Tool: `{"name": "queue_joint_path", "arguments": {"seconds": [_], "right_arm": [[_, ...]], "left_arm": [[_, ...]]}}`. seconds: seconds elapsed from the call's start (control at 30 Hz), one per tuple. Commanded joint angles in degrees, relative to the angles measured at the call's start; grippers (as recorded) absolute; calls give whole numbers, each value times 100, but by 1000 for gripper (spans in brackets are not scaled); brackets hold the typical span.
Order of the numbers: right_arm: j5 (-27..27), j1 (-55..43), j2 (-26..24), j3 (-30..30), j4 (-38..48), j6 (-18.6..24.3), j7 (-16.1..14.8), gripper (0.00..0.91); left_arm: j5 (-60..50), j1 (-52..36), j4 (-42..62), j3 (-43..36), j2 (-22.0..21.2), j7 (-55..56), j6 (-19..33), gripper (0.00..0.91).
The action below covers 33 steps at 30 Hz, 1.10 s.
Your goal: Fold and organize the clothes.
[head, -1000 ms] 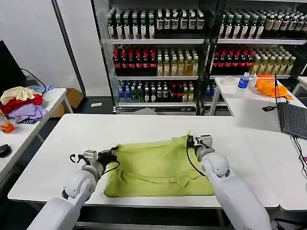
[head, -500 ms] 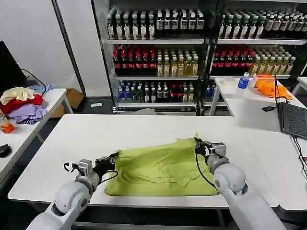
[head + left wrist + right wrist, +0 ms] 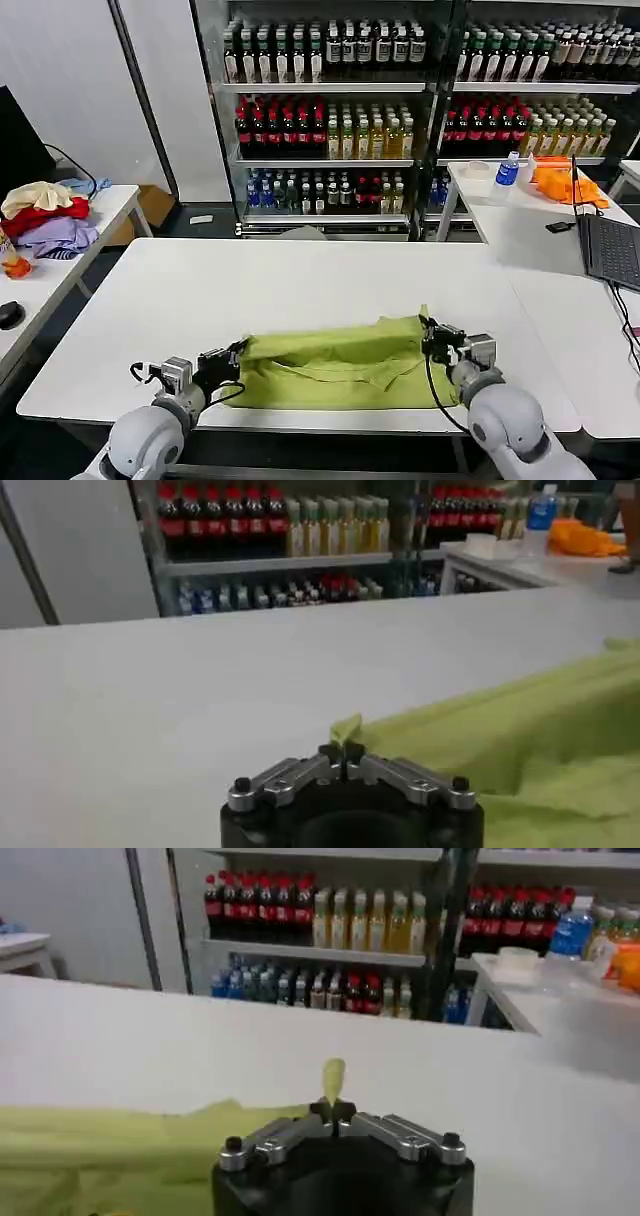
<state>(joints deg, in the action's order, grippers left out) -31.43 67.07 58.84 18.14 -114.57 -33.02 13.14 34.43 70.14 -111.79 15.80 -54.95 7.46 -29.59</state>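
Left hand (image 3: pixel 238 351) pinches T-shirt (image 3: pixel 335 362); right hand (image 3: pixel 427 332) likewise; no legible writing.

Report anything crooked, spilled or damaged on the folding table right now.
Nothing is spilled or damaged. The lime T-shirt lies as a rumpled band near the front edge of the white table, its folded layers wrinkled and uneven rather than flat. The left gripper and right gripper each pinch one of its two ends, mid-fold.

The T-shirt (image 3: pixel 335 362) lies on the table's (image 3: pixel 300 280) near edge, between both tools.
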Motion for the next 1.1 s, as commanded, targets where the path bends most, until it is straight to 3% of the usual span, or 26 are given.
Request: {"name": "queue_joint_path", "arguments": {"seconds": [0.03,0.07,0.1,0.13,0.37,0.67,1.1], "right_arm": [[332,355,32,18,-11,-14,-47,453],[353,346,48,-1,0,-14,-48,695],[375,340,61,-22,12,-12,-47,907],[391,340,72,-35,12,-13,-46,907],[641,497,92,40,-194,5,-26,907],[1016,1298,91,632,-827,243,-74,907],[1170,1775,257,783,-987,348,-77,907]], "left_arm": [[-318,118,231,-53,-150,-39,143,574],[-350,94,259,-72,-187,-39,190,655],[-399,74,275,-81,-210,-41,231,806],[-428,62,292,-99,-247,-42,257,907],[-494,211,89,-24,-344,102,506,907],[-412,853,-503,247,-647,663,515,907],[-98,650,78,146,-1391,711,483,907]]}}
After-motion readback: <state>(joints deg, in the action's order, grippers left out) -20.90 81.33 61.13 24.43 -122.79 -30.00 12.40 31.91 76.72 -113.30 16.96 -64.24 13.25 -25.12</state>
